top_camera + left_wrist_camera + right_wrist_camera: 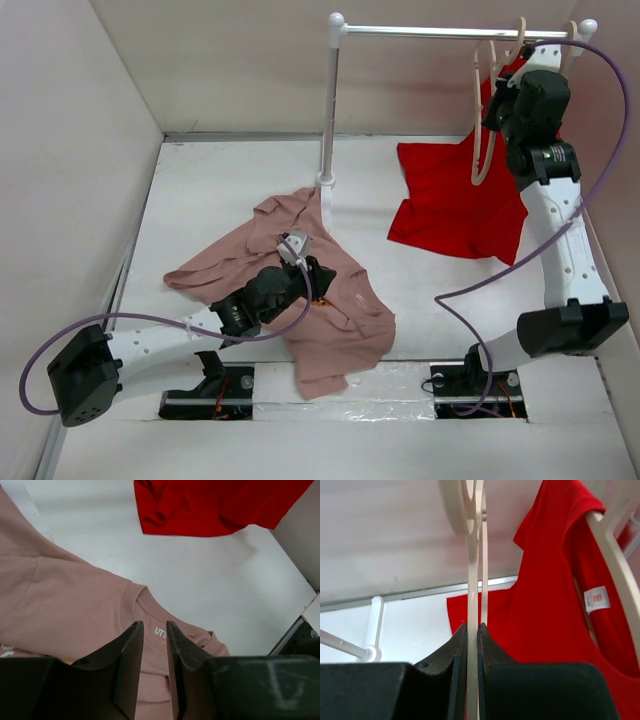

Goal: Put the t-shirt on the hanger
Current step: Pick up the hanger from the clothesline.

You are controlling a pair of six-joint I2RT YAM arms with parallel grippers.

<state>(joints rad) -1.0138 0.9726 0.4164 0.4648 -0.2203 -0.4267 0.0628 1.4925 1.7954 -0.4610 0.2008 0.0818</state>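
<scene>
The dusty pink t-shirt [330,310] lies crumpled on the table at centre left. In the left wrist view its collar and white "UT" neck label [160,631] sit just under my fingertips. My left gripper [320,275] [154,626] hovers over the collar with its jaws a narrow gap apart and nothing between them. My right gripper [494,105] [472,626] is raised at the far right by the rail, shut on a thin bar of the pale beige hanger [484,165] [471,580]. The hanger hangs upright, its hook [459,505] at the top.
A white garment rail [440,32] on a post [328,110] stands at the back. A bright red t-shirt [455,205] [555,605] [210,505] hangs on a matching hanger [615,565] behind my right gripper, its hem on the table. Walls close in left and right.
</scene>
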